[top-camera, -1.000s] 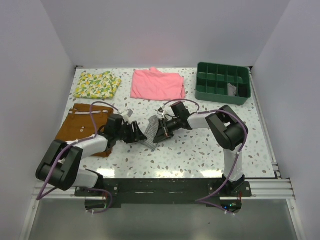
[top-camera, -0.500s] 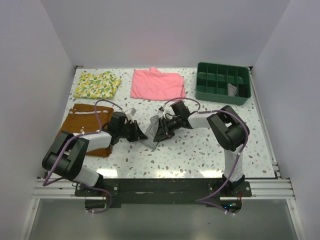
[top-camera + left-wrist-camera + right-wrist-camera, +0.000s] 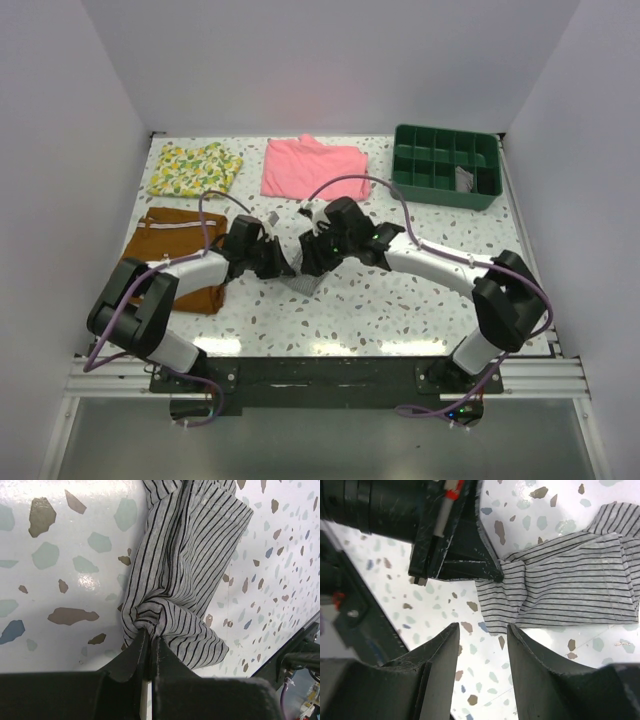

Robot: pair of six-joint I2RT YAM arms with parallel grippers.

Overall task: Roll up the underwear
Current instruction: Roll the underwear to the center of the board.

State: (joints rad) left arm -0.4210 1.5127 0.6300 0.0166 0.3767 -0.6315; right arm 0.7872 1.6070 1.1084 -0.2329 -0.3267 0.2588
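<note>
Left fingers tight on underwear

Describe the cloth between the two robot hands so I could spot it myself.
Look at the middle of the speckled table, nearer than the pink garment and right of the brown shorts. The underwear lies crumpled there, pinched by the left hand. It alone is grey with thin dark stripes.

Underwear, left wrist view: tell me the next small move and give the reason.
Probably lower the right gripper and close it on the underwear edge beside the left gripper. The left is shut on a bunched fold, while the right hangs open above the flat striped fabric, holding nothing; a roll likely needs both.
</note>
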